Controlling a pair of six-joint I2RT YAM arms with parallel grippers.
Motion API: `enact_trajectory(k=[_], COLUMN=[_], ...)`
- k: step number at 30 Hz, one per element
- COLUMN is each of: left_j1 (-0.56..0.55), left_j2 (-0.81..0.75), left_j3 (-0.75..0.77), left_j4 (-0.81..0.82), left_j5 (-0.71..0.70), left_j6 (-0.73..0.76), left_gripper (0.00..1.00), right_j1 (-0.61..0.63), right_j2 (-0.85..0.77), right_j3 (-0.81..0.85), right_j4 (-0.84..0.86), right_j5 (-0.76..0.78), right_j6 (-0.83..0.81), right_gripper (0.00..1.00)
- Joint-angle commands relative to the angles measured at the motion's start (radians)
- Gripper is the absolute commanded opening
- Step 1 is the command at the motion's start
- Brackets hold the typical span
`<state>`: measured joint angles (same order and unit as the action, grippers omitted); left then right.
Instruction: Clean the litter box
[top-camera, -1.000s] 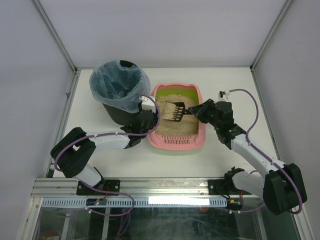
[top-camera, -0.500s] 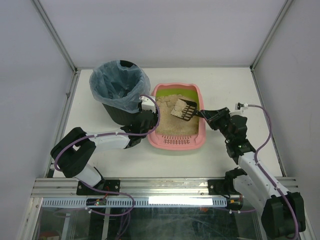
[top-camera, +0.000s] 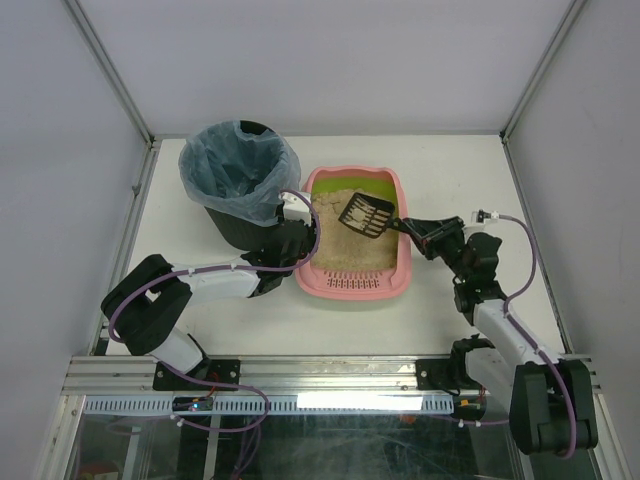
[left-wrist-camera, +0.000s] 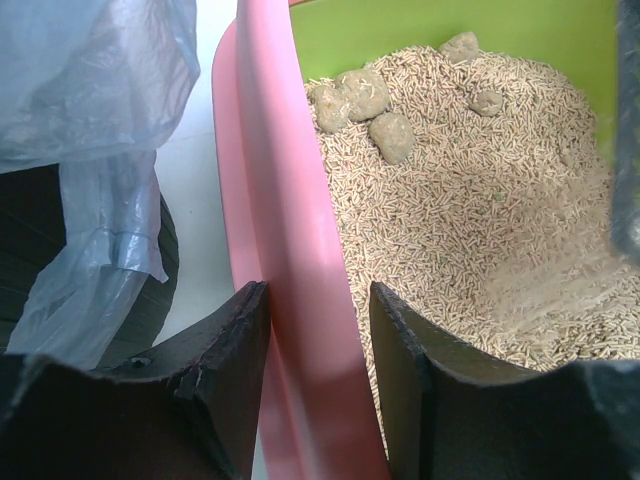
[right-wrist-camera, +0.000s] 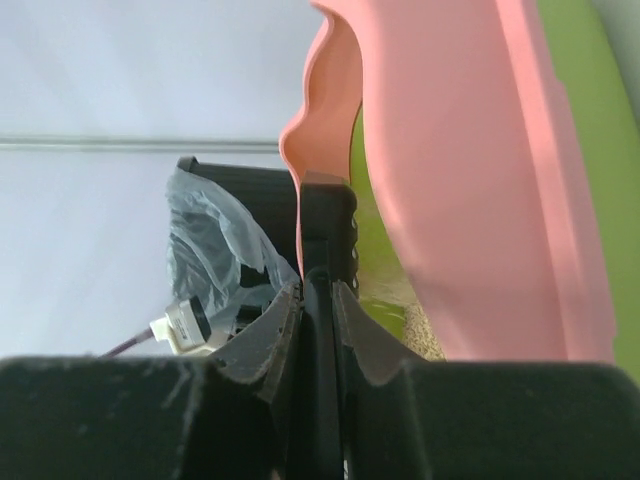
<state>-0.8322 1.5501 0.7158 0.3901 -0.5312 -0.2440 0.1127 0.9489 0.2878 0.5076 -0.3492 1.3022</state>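
The pink litter box (top-camera: 352, 285) with its green inner rim holds tan litter (left-wrist-camera: 470, 200) and several grey clumps (left-wrist-camera: 365, 95) near the far left corner. My left gripper (top-camera: 303, 241) (left-wrist-camera: 318, 330) straddles the box's left wall (left-wrist-camera: 270, 200), one finger outside and one inside, part open around it. My right gripper (top-camera: 410, 228) (right-wrist-camera: 318, 300) is shut on the handle of the black slotted scoop (top-camera: 365, 217) (right-wrist-camera: 330, 225). The scoop hangs tilted over the box's right half, and its blade looks dark and bare.
A black round bin lined with a blue bag (top-camera: 240, 180) (left-wrist-camera: 90, 80) stands just left of the box, close behind my left gripper. The box's pink outer wall (right-wrist-camera: 470, 180) fills the right side of the right wrist view. White tabletop (top-camera: 470, 180) lies to the right.
My right arm drew back to the right and folded. The scoop shifted slightly right and up. The litter it carried half a second ago is gone from its blade. The left arm stayed still.
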Motion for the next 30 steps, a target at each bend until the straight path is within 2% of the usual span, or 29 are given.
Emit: enact_trajectory(k=[1, 3, 4, 7, 10, 13, 14, 16, 17, 19, 20, 21, 24, 27, 28, 30], left_j1=[-0.036, -0.036, -0.036, -0.037, -0.036, -0.036, -0.036, -0.036, -0.036, -0.036, -0.036, -0.036, -0.037, -0.036, -0.037, -0.037], left_j2=[0.003, -0.001, -0.001, 0.002, -0.004, 0.001, 0.0, -0.005, -0.005, 0.0, 0.001, 0.001, -0.002, 0.007, 0.005, -0.002], left_j3=[0.033, 0.03, 0.029, 0.031, 0.027, 0.03, 0.03, 0.028, 0.027, 0.03, 0.03, 0.03, 0.028, 0.034, 0.034, 0.028], left_j4=[0.047, 0.05, 0.049, 0.049, 0.05, 0.05, 0.048, 0.049, 0.05, 0.05, 0.05, 0.048, 0.051, 0.048, 0.046, 0.049], left_j5=[0.121, 0.115, 0.115, 0.12, 0.113, 0.126, 0.124, 0.112, 0.112, 0.122, 0.123, 0.121, 0.113, 0.127, 0.126, 0.113], left_j6=[-0.028, -0.028, -0.028, -0.027, -0.027, -0.029, -0.028, -0.028, -0.028, -0.027, -0.028, -0.026, -0.028, -0.03, -0.03, -0.03], left_gripper=[0.43, 0.43, 0.43, 0.43, 0.43, 0.43, 0.43, 0.43, 0.43, 0.43, 0.43, 0.43, 0.43, 0.43, 0.43, 0.43], right_j1=[-0.028, -0.003, -0.012, -0.057, -0.035, -0.077, -0.07, -0.026, -0.026, -0.08, -0.085, -0.072, -0.001, -0.08, -0.08, -0.028], right_j2=[-0.054, 0.004, 0.003, -0.074, 0.026, -0.041, -0.048, 0.046, 0.064, 0.005, -0.032, -0.031, 0.077, -0.017, -0.033, 0.042], right_j3=[0.026, 0.097, 0.089, 0.037, 0.114, 0.037, 0.045, 0.137, 0.141, 0.067, 0.046, 0.06, 0.162, 0.041, 0.054, 0.157], right_j4=[0.061, 0.069, 0.075, -0.009, 0.041, -0.004, -0.007, 0.007, 0.03, -0.002, -0.046, -0.055, -0.038, -0.04, -0.04, -0.063], right_j5=[-0.015, -0.131, -0.139, -0.008, -0.192, -0.047, -0.058, -0.186, -0.228, -0.123, -0.053, -0.045, -0.215, -0.069, -0.069, -0.192], right_j6=[0.025, -0.029, -0.011, 0.034, -0.041, 0.049, 0.015, -0.06, -0.049, 0.038, 0.055, 0.027, -0.085, 0.038, 0.015, -0.092], right_gripper=[0.0, 0.0, 0.0, 0.0, 0.0, 0.0, 0.0, 0.0, 0.0, 0.0, 0.0, 0.0, 0.0, 0.0, 0.0, 0.0])
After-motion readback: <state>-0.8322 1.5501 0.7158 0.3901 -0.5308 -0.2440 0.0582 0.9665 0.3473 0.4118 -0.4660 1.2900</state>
